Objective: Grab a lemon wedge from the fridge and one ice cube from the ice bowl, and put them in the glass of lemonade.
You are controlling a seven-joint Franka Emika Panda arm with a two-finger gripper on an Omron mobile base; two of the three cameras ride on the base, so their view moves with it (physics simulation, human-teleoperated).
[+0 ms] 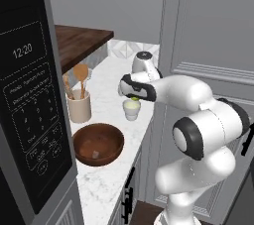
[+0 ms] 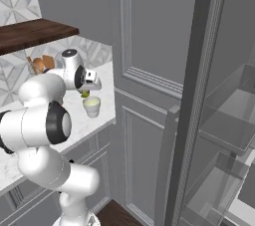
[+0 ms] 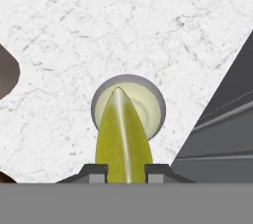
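**Claw holds lemon wedge over the glass**

Nearest you in the hand view: your claw point(image 3: 126, 171) is pinched on the lemon wedge point(image 3: 122, 139), tip pointing away from the cam. Directly past it, the glass point(image 3: 128, 105) stands on the white marble bench point(image 3: 99, 30), wedge lined up w/ its mouth but still above it. In the left base view the wood bowl point(image 1: 98, 143) sits nearest on the bench, one ice cube point(image 1: 95, 155) inside. Beyond it, the glass, w/ the claw just above. Left of that, a cream crock point(image 1: 79, 106) w/ wooden spoons. In the right base view, the fridge point(image 2: 219, 120) stands open at right.
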